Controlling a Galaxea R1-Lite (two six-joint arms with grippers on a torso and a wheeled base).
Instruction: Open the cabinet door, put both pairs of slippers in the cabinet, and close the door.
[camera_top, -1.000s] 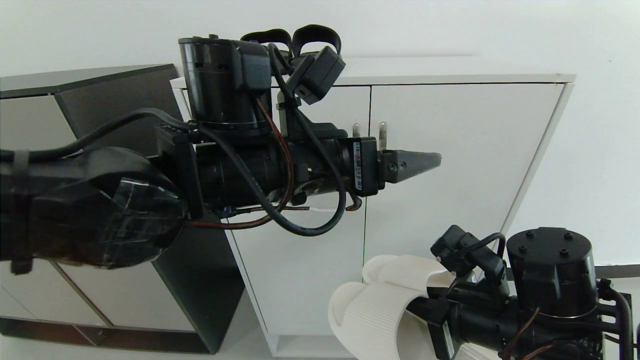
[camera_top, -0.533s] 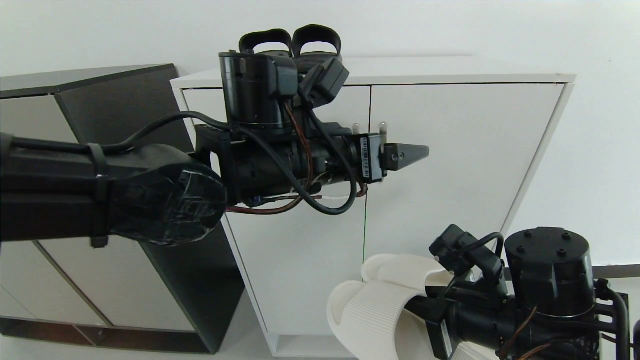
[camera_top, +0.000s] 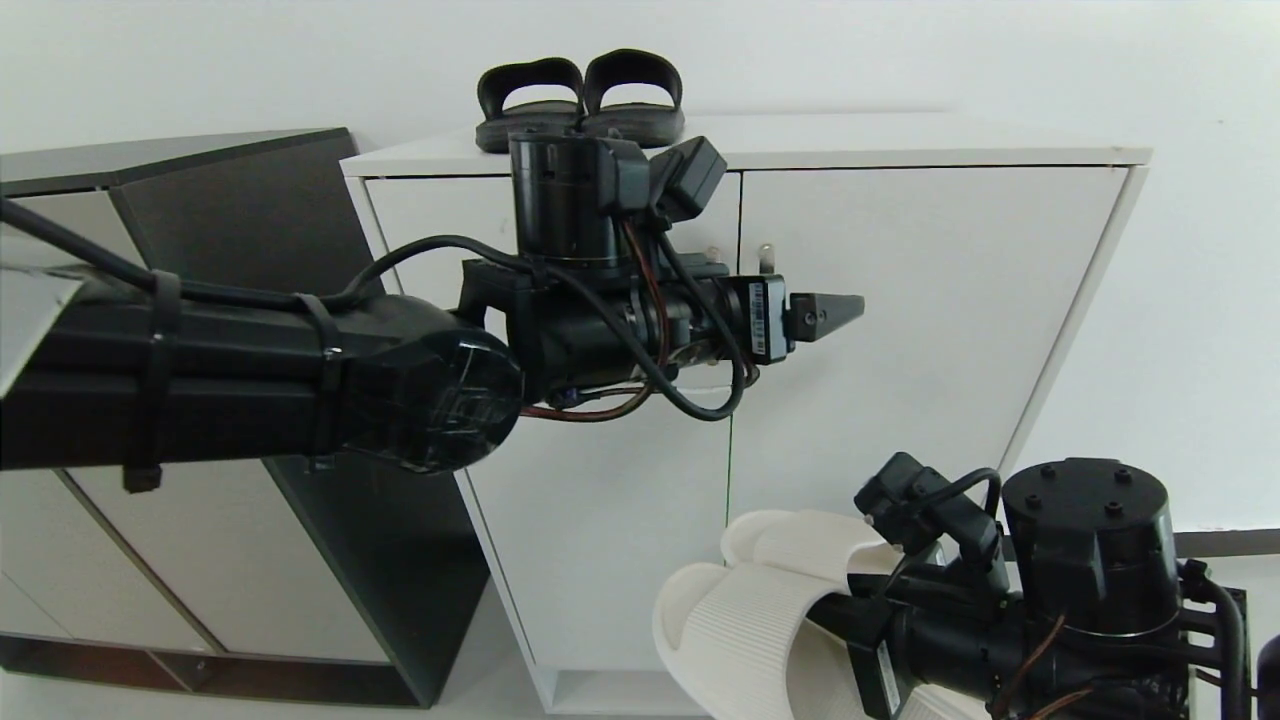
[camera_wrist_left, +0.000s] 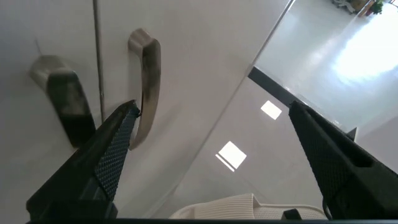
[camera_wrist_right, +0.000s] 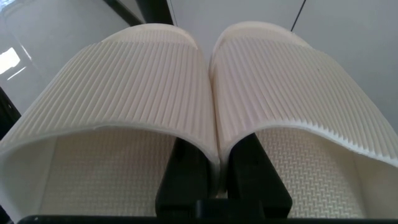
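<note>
The white cabinet (camera_top: 900, 300) has both doors closed, its two metal handles (camera_top: 765, 258) side by side at the centre seam. A black pair of slippers (camera_top: 580, 95) rests on its top. My left gripper (camera_top: 830, 313) hovers just in front of the right door beside the handles. In the left wrist view it (camera_wrist_left: 212, 111) is open, with the right door's handle (camera_wrist_left: 146, 87) close to one fingertip. Low at the cabinet's front, my right gripper (camera_top: 835, 605) is shut on the white pair of slippers (camera_top: 745, 610), pinching their touching inner sides (camera_wrist_right: 214, 124) together.
A dark grey cabinet (camera_top: 250, 200) stands against the white one's left side. A white wall rises behind both. Pale glossy floor (camera_wrist_left: 292, 124) stretches away past the white cabinet's right side.
My left arm has stretched farther forward and lower, uncovering the black slippers on top; its gripper stays near the handles. The right arm and white slippers have barely moved.
</note>
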